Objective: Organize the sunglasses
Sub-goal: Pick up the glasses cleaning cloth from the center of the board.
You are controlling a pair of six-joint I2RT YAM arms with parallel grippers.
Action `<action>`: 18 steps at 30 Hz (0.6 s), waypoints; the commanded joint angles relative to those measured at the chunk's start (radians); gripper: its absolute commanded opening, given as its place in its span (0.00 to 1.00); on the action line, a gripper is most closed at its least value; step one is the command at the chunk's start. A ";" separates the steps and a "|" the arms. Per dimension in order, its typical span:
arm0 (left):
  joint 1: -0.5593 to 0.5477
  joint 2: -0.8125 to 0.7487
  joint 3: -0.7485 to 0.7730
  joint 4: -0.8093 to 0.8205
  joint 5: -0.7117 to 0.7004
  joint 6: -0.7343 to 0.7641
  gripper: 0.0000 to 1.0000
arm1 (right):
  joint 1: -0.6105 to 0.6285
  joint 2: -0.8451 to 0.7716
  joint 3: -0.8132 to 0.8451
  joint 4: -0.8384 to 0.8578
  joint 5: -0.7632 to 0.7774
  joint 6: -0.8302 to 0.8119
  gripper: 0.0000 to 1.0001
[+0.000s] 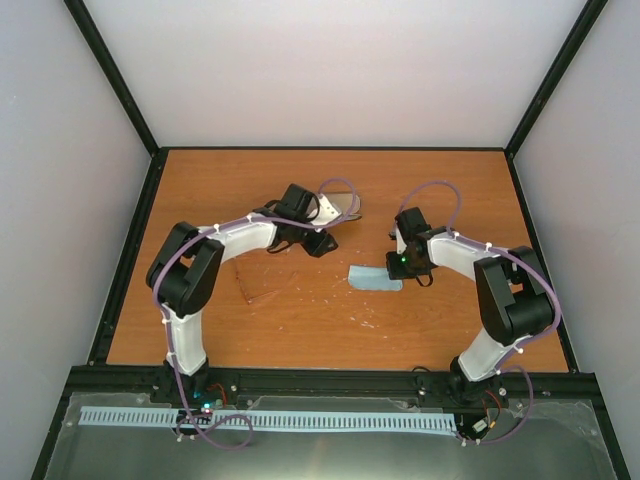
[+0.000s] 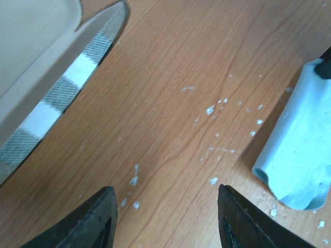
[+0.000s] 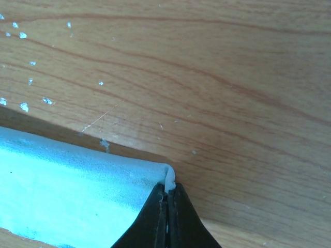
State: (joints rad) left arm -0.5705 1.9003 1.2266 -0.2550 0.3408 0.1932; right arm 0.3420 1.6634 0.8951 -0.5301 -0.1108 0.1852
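Left gripper (image 2: 164, 209): your jaws stand half apart over bare wood, holding nothing.
Right gripper (image 3: 167, 195): pinched tight on a corner of the light blue-grey cloth square (image 3: 67, 186).
Grey-and-brown striped oblong case (image 2: 72, 72): open, beige lining exposed.
Thin translucent amber sunglasses (image 1: 262, 288): flat on the wooden table (image 1: 440, 330), outside the case, near your left arm.
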 commanded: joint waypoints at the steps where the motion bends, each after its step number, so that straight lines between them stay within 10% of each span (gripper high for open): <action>1: -0.022 0.054 0.086 -0.057 0.109 0.019 0.55 | 0.009 0.037 -0.035 -0.048 0.006 0.020 0.03; 18: -0.115 0.165 0.157 -0.128 0.140 0.064 0.56 | 0.009 0.042 0.005 -0.041 0.002 0.032 0.03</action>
State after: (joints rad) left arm -0.6857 2.0449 1.3411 -0.3683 0.4648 0.2424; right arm 0.3420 1.6691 0.9058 -0.5400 -0.1101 0.2077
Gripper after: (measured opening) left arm 0.558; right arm 0.032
